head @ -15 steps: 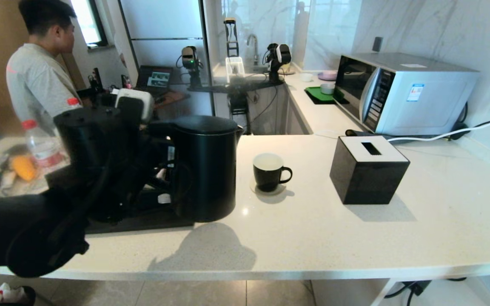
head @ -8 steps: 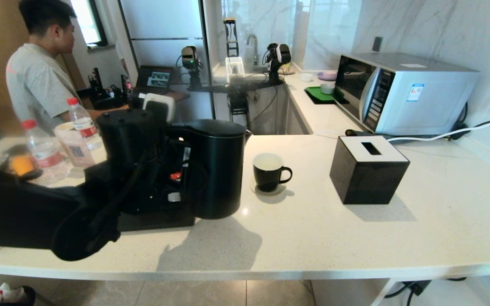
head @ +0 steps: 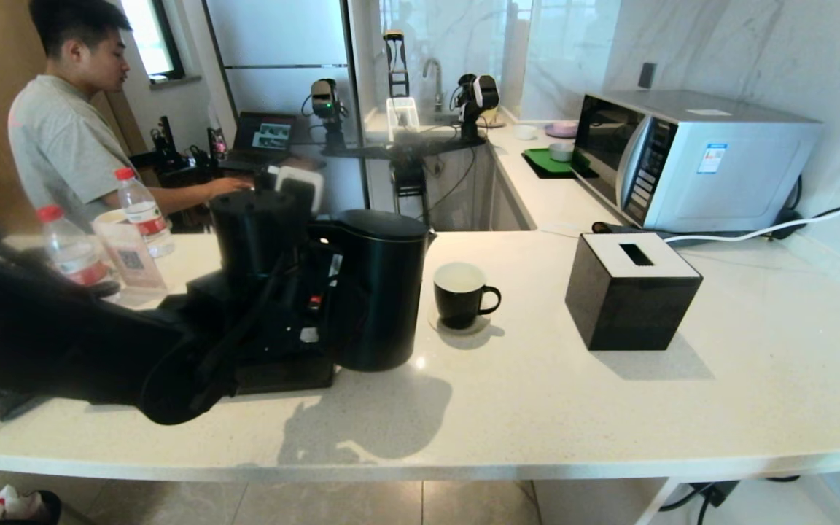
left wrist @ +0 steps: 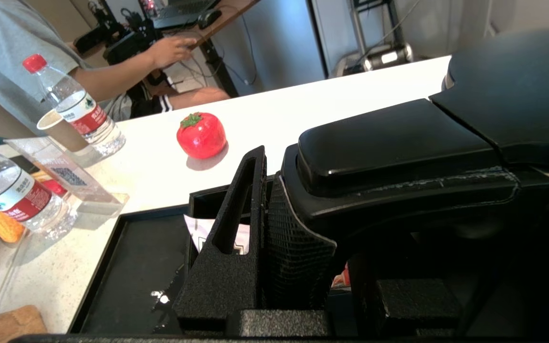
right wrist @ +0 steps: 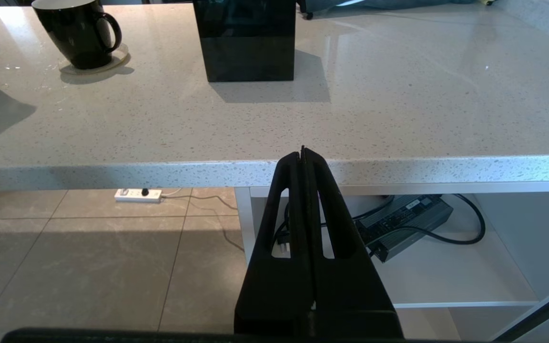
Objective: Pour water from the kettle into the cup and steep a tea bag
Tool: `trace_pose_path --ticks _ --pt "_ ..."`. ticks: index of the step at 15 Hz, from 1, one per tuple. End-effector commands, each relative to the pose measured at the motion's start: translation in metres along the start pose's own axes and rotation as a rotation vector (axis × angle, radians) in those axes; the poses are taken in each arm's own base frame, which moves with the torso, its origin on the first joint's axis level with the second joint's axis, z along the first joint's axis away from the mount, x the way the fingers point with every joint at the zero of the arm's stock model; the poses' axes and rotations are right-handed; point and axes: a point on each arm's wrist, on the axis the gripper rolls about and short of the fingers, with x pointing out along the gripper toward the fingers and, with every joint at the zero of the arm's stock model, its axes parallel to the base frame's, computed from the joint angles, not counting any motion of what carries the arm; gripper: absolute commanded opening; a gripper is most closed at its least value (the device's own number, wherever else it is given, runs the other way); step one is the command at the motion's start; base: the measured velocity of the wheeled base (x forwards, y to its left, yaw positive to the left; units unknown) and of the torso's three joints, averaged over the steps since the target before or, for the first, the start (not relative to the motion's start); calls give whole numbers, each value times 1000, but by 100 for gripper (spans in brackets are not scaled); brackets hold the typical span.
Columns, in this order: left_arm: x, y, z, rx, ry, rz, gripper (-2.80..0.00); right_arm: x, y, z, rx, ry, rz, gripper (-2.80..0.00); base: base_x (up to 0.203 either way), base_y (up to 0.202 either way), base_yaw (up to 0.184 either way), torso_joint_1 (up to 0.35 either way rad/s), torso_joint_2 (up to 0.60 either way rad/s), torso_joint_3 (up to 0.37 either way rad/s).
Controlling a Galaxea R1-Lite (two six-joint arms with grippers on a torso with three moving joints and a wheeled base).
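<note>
The matte black kettle (head: 380,292) stands upright just left of the cup (head: 460,295), a small black mug with a white inside on a round coaster. My left gripper (head: 312,295) is shut on the kettle's loop handle (left wrist: 398,143); in the left wrist view one finger (left wrist: 229,238) and its mesh pad press against the handle. The cup (right wrist: 81,33) also shows at the far left of the right wrist view. My right gripper (right wrist: 303,152) is shut and empty, parked below the counter's front edge. The tea bag is out of view.
A black tissue box (head: 631,292) stands right of the cup, a microwave (head: 690,157) behind it. A black tray (left wrist: 136,267) with a packet compartment lies under my left arm. Water bottles (head: 74,251), a paper cup (left wrist: 60,136), a red tomato (left wrist: 201,136) and a person (head: 63,138) are at the left.
My left arm has carried the kettle to the right, closer to the cup. The cup, the tissue box and the right arm have not moved.
</note>
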Motion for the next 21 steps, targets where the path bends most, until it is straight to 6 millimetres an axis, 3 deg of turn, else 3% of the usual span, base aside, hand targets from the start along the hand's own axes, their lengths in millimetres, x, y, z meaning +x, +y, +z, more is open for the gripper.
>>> trace_pose_path --ticks 1,21 --pt "6 -5 -2 16 17 2 -280 0 0 0 0 1 0 -280 0 0 0 0 0 0" --pt "48 -24 14 132 125 -7 -280 0 0 0 0 1 0 -280 0 0 0 0 0 0"
